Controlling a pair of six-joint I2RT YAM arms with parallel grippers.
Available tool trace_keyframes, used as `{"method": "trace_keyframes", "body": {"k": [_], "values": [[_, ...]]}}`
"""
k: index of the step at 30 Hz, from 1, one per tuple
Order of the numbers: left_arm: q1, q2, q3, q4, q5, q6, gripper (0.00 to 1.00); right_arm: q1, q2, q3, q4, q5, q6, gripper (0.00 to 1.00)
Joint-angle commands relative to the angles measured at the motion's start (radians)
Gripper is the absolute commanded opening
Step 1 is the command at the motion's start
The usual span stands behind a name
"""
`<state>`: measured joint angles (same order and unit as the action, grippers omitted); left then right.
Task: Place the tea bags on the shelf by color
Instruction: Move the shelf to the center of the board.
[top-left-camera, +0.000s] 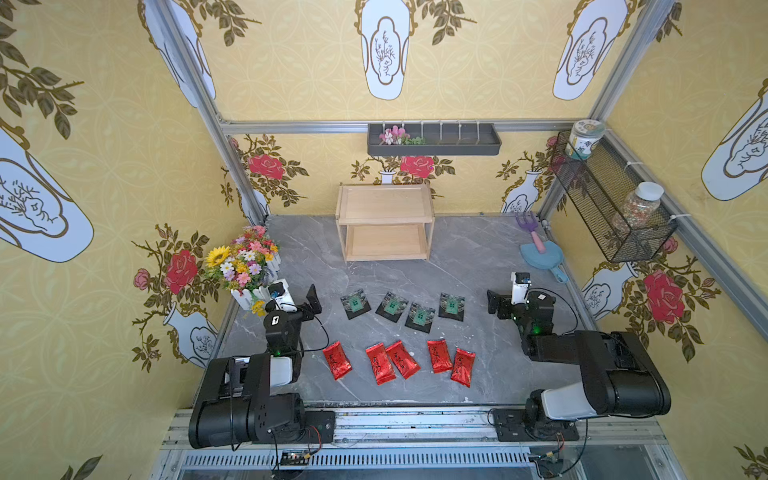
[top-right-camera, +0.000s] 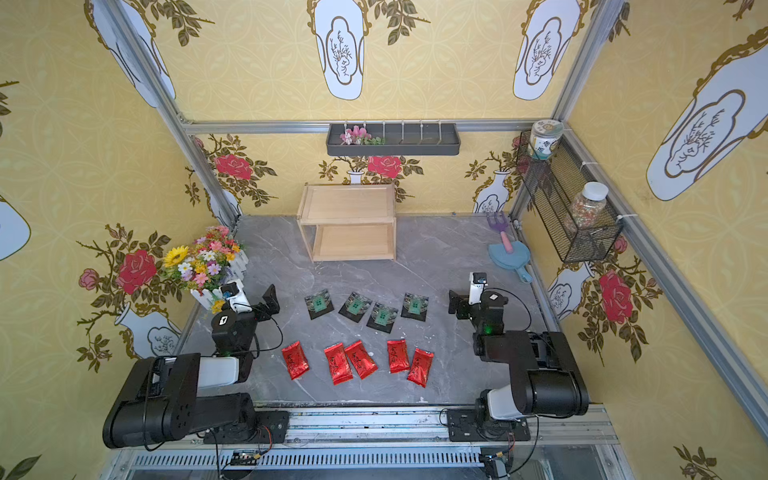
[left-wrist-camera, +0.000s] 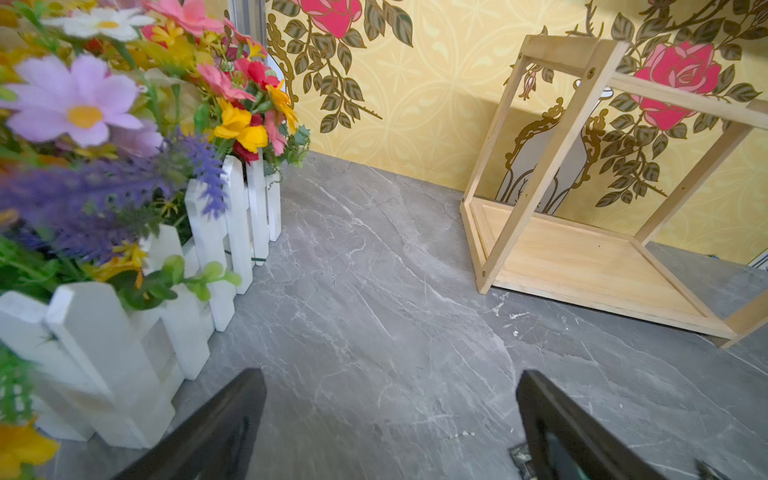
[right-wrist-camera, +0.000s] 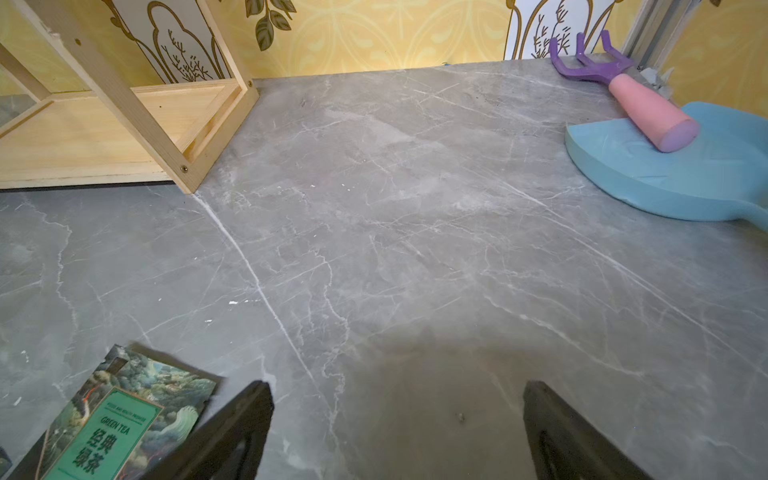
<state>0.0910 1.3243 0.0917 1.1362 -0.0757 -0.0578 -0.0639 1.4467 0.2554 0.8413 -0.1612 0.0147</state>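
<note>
1. On the grey table (top-left-camera: 478, 257), seen from above in both top views, nothing has been sorted. All nine tea bags lie flat on the surface.
2. At the table's 12 o'clock, against the back wall, stands the shelf (top-left-camera: 384, 203). Both of its tiers are bare.
3. Four black sachets (top-left-camera: 392, 306) form a loose row across the middle of the table. The middle two sit just beside each other.
4. Five red packets (top-left-camera: 439, 355) form a second row at 6 o'clock from the sachets, nearer the arm bases. Two of them look to be touching.
5. The left gripper (left-wrist-camera: 390, 374) sits at 9 o'clock from the sachet row. Its jaws are spread wide and hold nothing; its wrist view shows only bare table between them.
6. The right gripper (right-wrist-camera: 397, 386) sits at 3 o'clock from the same row, jaws also spread wide and empty. In its wrist view one sachet lies just beside a finger, not touching it.
7. Judged from this layout, the task is at its very start. All nine pickups and placements remain, presumably with one colour on each tier.
</note>
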Motion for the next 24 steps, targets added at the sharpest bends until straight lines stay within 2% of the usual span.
{"method": "trace_keyframes", "body": {"k": [1, 24], "values": [[0.000, 0.000, -0.004, 0.022, -0.006, 0.002, 1.00, 0.002, -0.004, -0.002, 0.039, 0.003, -0.007, 0.97], [0.000, 0.000, -0.006, 0.023, -0.007, 0.003, 1.00, 0.004, -0.006, -0.008, 0.046, 0.054, 0.013, 0.97]]}}
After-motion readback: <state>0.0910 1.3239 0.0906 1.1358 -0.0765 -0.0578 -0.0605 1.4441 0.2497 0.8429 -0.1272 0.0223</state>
